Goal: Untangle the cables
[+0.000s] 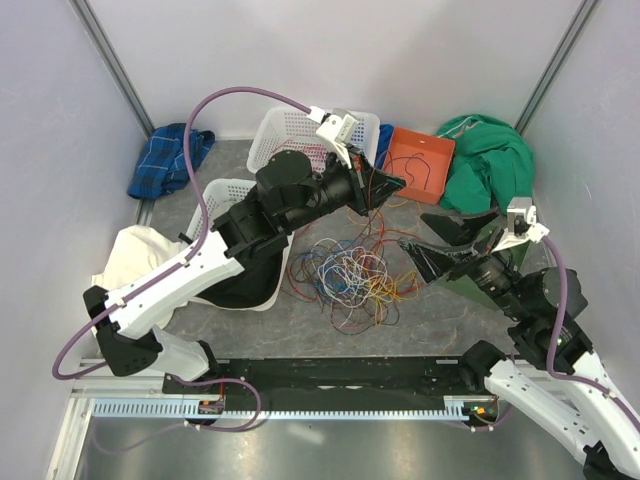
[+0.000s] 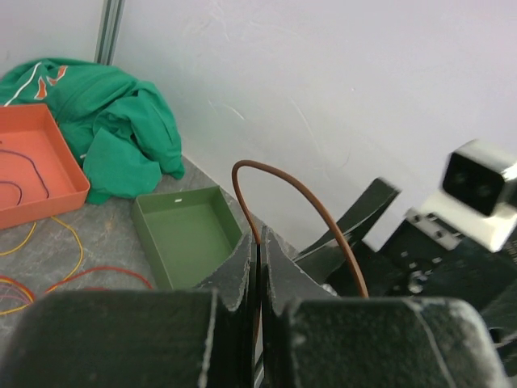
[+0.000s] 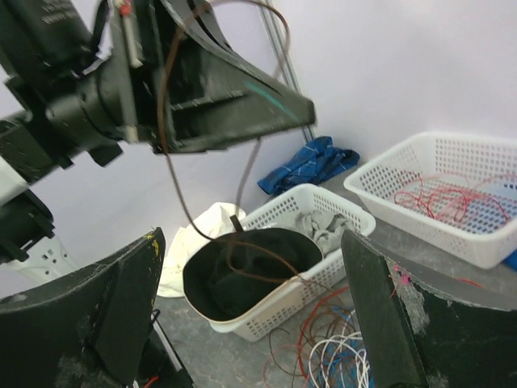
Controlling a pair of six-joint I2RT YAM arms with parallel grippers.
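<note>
The left tool (image 2: 257,246), pinched shut on a brown cable (image 2: 307,194) looping above it, faces the wide-open, empty right tool (image 3: 250,238) close ahead, a green tray (image 2: 187,234) beside them and the tangle of cables (image 1: 345,272) on the counter (image 1: 300,322) below.

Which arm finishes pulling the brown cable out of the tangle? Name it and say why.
Right. The left gripper is shut on the brown cable, raised above the tangle. The right gripper stands open, ready to take the cable over.

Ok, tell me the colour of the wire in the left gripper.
Brown; the wire in the left gripper shows best in the left wrist view.
</note>
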